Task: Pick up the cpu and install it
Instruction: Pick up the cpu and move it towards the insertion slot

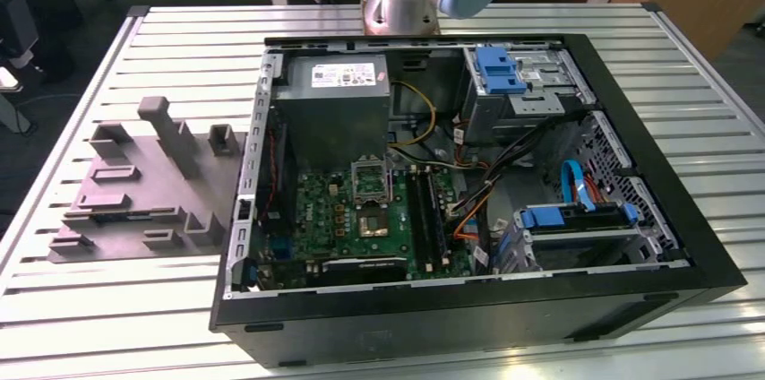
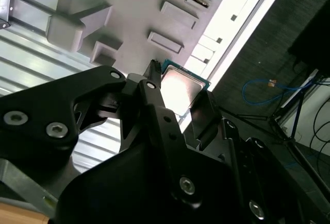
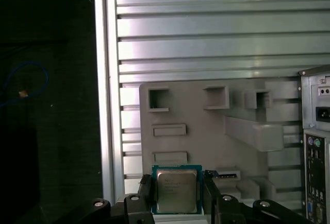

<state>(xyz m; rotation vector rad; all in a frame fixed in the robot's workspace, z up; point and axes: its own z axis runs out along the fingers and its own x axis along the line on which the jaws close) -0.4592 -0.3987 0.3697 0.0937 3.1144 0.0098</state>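
The cpu (image 3: 176, 191) is a small square chip with a pale silver top and a green rim, also seen as the cpu (image 2: 180, 86) in the second wrist view. My gripper (image 3: 177, 194) is shut on it, one black finger (image 3: 145, 192) against each of two opposite edges. The gripper (image 2: 178, 99) holds the chip in the air above the grey fixture plate (image 3: 206, 131). In the exterior view the open computer case (image 1: 669, 219) lies on the table, with the silver socket frame (image 1: 371, 178) on the green motherboard (image 1: 340, 219).
The grey fixture plate (image 1: 132, 192) with raised blocks lies at the exterior view's left of the case. Inside the case are a grey power-supply box (image 1: 339, 102), memory sticks (image 1: 425, 214), cables and blue drive brackets (image 1: 500, 69). The slatted table's edge (image 3: 105, 105) borders dark floor.
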